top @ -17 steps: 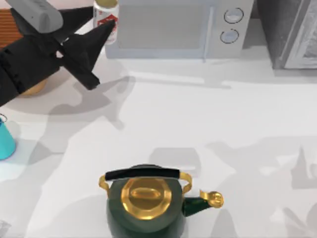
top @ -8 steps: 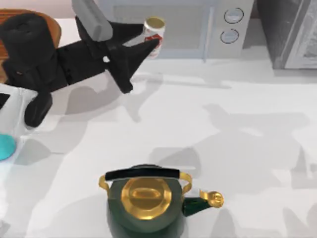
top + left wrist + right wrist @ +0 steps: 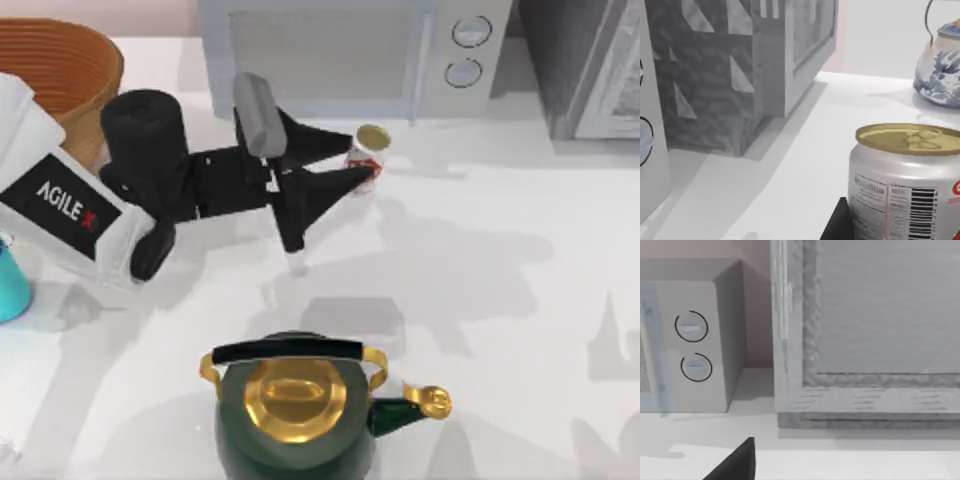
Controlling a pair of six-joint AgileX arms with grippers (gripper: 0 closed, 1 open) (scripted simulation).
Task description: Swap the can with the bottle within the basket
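The can (image 3: 368, 158) is a tiny white thing with a red label and a round gold top; seen close from my left wrist (image 3: 907, 185) it reads as a silver-white cylinder with a barcode, a trace of red at the edge and a gold pull-tab lid. It sits in the upper middle of the top view, just in front of the microwave (image 3: 340, 55), upright, and clamped between the two black fingers of my left gripper (image 3: 362, 160), one finger behind it and one in front. My left arm (image 3: 150, 185) reaches across from the left edge of the frame to hold it there. The basket (image 3: 60, 70), tan wicker with an orange-brown ribbed inside, is in the upper left corner, well apart from the can. The teal bottle (image 3: 12, 285) stands at the left edge, below the basket and outside it. A dark green and gold kettle (image 3: 295, 415) occupies the lower middle.
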